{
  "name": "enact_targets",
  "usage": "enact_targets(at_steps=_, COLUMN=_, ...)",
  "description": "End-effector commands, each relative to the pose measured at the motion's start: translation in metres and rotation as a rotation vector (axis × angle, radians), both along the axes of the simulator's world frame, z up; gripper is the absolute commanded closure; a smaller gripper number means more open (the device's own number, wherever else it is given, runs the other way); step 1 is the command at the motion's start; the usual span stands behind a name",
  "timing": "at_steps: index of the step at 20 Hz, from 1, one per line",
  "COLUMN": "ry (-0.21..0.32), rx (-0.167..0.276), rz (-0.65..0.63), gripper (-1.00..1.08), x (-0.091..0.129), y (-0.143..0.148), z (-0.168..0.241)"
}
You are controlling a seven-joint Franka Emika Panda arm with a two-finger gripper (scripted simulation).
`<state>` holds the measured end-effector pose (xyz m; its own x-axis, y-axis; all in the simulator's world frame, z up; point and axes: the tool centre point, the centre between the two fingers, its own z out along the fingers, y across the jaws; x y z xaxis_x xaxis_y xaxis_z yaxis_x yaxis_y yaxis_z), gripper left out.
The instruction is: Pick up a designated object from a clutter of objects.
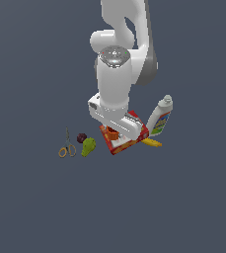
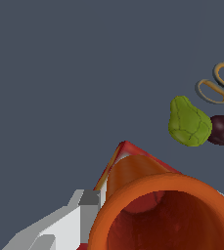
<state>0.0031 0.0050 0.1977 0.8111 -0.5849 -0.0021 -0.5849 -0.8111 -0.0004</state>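
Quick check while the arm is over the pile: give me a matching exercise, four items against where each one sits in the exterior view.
Items:
1. scissors
2. pear
3. bottle
4. orange cup

Places:
A. under the hand, over the red box
B. farthest to the exterior view's left
C. leaning at the exterior view's right, above the banana
D. beside the plum

Pairs: 1-B, 2-D, 3-C, 4-A
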Motion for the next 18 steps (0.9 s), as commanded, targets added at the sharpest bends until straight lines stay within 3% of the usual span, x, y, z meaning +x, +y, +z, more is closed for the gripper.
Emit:
enact_targets(at_steps=1, ry=-0.001, rx=0.001, rz=0.0, gripper=1.08, x=-0.014, y=-0.021, z=0.017)
enact_targets(at_steps=18, ry=-0.002, rx=0.004, rz=0.0, gripper=1.08, x=-0.107, y=-0.174, z=0.137)
